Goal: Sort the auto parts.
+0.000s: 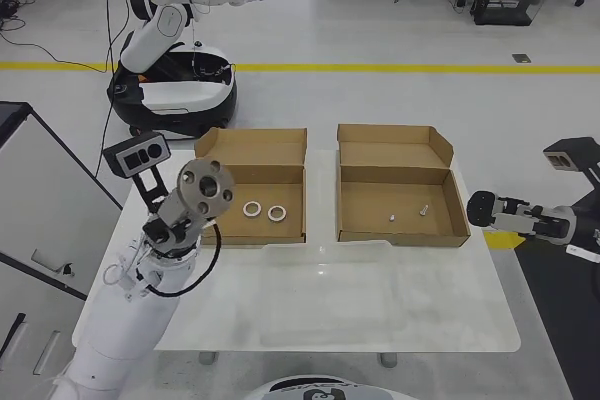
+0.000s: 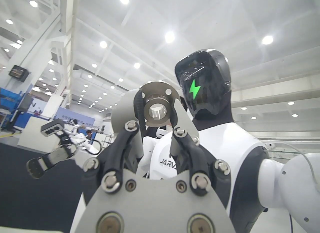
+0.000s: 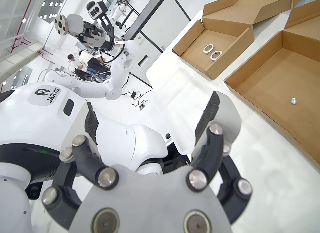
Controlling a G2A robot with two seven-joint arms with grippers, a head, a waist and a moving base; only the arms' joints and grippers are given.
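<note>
My left gripper (image 2: 156,112) is shut on a round metal flange (image 2: 156,98) with bolt holes and holds it raised, pointing upward. From above, the flange (image 1: 205,187) hangs over the table's left side, by the left cardboard box (image 1: 255,232). Two white rings (image 1: 264,210) lie in that box. The right cardboard box (image 1: 400,235) holds two small metal fasteners (image 1: 407,211). My right gripper (image 3: 152,116) stands open with nothing in it, off the table's right edge (image 1: 480,212). Across the table, the right wrist view shows the flange (image 3: 61,24), the rings (image 3: 212,51) and one fastener (image 3: 293,100).
The white table (image 1: 380,300) has bare room in front of both boxes. A light grey cabinet (image 1: 20,190) stands at the left. Another robot's base (image 1: 175,95) sits on the floor behind the boxes.
</note>
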